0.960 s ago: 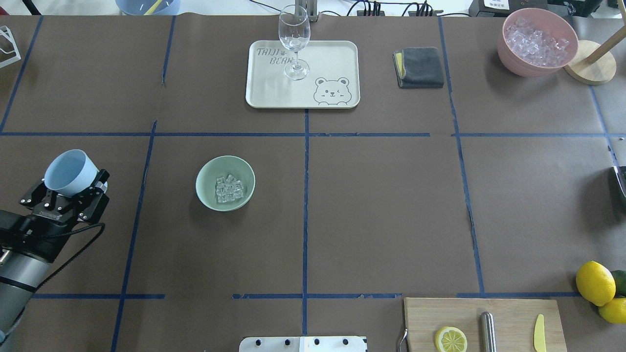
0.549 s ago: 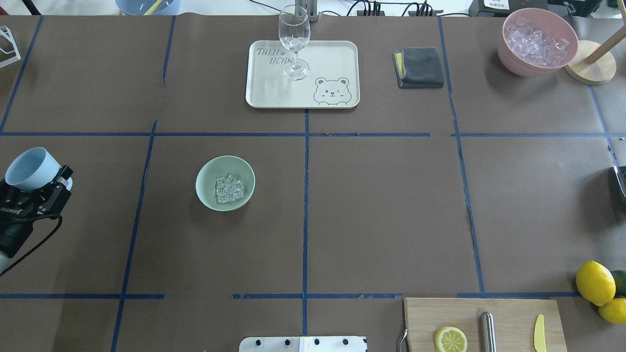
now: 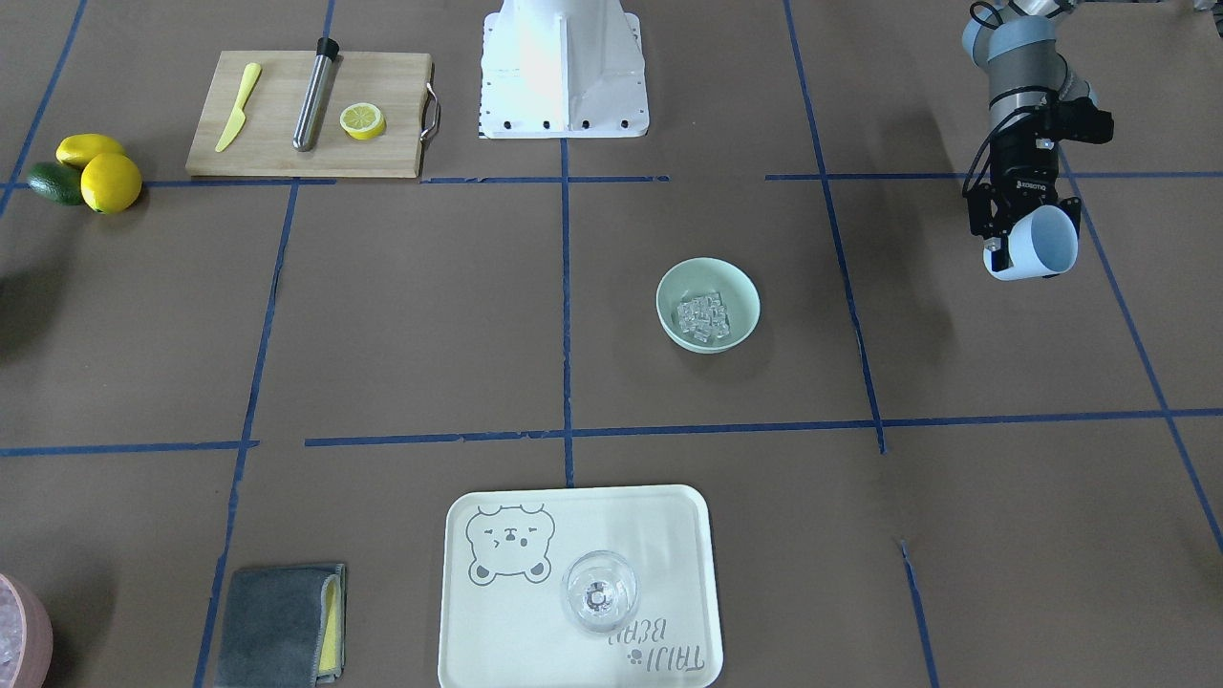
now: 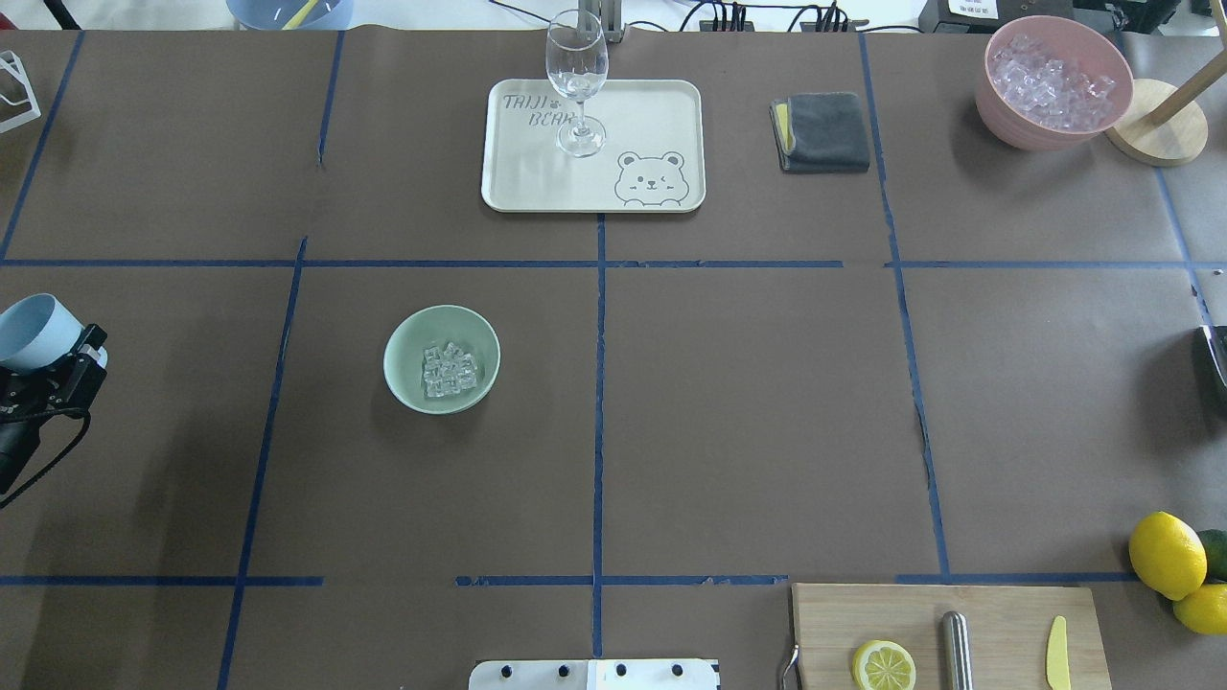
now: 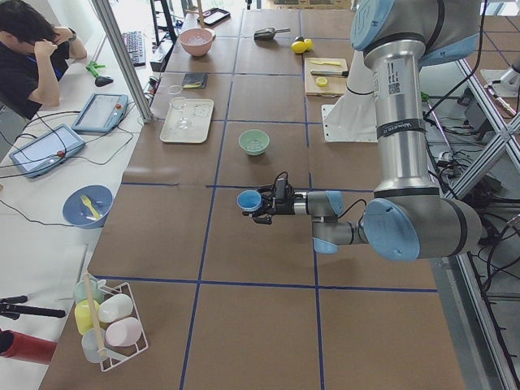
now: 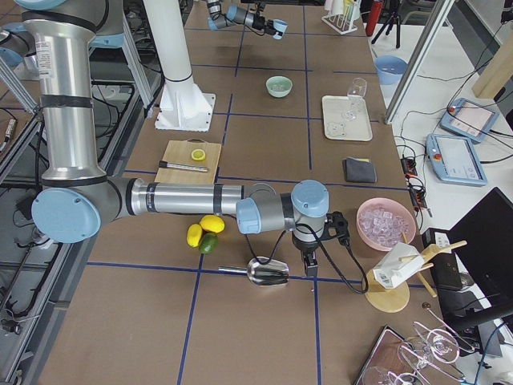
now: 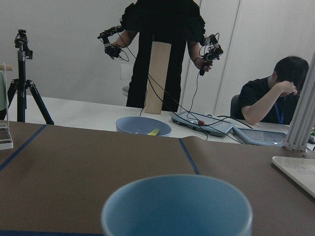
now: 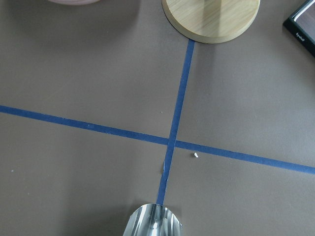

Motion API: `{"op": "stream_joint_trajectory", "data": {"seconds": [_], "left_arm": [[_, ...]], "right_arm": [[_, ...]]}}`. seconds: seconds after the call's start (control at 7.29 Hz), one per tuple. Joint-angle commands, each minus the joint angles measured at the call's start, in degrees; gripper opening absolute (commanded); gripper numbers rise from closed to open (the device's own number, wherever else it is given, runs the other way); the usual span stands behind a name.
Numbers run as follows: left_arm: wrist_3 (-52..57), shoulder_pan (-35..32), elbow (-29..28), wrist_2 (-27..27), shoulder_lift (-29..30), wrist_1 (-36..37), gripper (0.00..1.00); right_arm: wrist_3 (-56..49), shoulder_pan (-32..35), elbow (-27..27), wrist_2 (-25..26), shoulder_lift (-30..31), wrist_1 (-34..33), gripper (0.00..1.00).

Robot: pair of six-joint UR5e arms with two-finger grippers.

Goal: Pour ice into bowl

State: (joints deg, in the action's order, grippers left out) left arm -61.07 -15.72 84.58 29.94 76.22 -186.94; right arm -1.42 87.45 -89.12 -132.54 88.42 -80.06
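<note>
Withdrawal is the change. Over the last second the left arm (image 5: 398, 106) has drawn back toward its own end of the table. The left gripper (image 3: 1015, 229) now sits at the very edge of the overhead view, where a second ago it was much nearer the bowl. Its fingers (image 3: 984, 215) are closed on the light blue cup (image 3: 1041, 244), gripping it around its outside. The cup rides roughly mouth-up just beyond the fingertips. What shows of its inside in the left wrist view is bare blue, with no cubes.

At the far end of the table, the right arm (image 6: 176, 196) holds the right gripper (image 6: 309, 261) low over the table. A metal scoop (image 6: 268, 273) is just beside it. The right gripper's fingers are parted wide.

The bowl (image 4: 403, 383) stands well apart from the left fingers, off toward the table's middle, and has not shifted. The ice (image 4: 449, 370) lies heaped in the bottom of the bowl, in the same small cluster as a second ago, and far from either set of fingers.

Taken together, the pour looks finished. The cubes are in the bowl, the cup appears empty, and the arm is carrying it clear. Probably all that remains is setting the cup down or parking the arm.
</note>
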Motion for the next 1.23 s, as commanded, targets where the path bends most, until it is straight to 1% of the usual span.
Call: {"op": "stream_joint_trajectory", "data": {"seconds": [0.0,0.27,0.41,0.82,1.1], "left_arm": [[0.25,0.07,-6.07,-4.09,3.48,0.26,0.00],[0.42,0.42,-8.72,-4.10,4.28,1.22,0.00],[0.34,0.42,-8.82,-4.02,4.28,3.58,0.00],[0.86,0.34,-9.17,-3.40,5.34,4.65,0.00],[0.51,-1.06,-9.08,-3.23,5.60,4.66,0.00]], "right_arm": [[0.10,0.00,0.00,0.09,-0.09,0.08,1.00],[0.10,0.00,0.00,0.00,-0.09,0.08,1.00],[0.10,0.00,0.00,0.09,0.00,0.08,1.00],[0.10,0.00,0.00,0.00,0.00,0.08,1.00],[0.01,0.00,0.09,0.00,0.00,0.08,1.00]]}}
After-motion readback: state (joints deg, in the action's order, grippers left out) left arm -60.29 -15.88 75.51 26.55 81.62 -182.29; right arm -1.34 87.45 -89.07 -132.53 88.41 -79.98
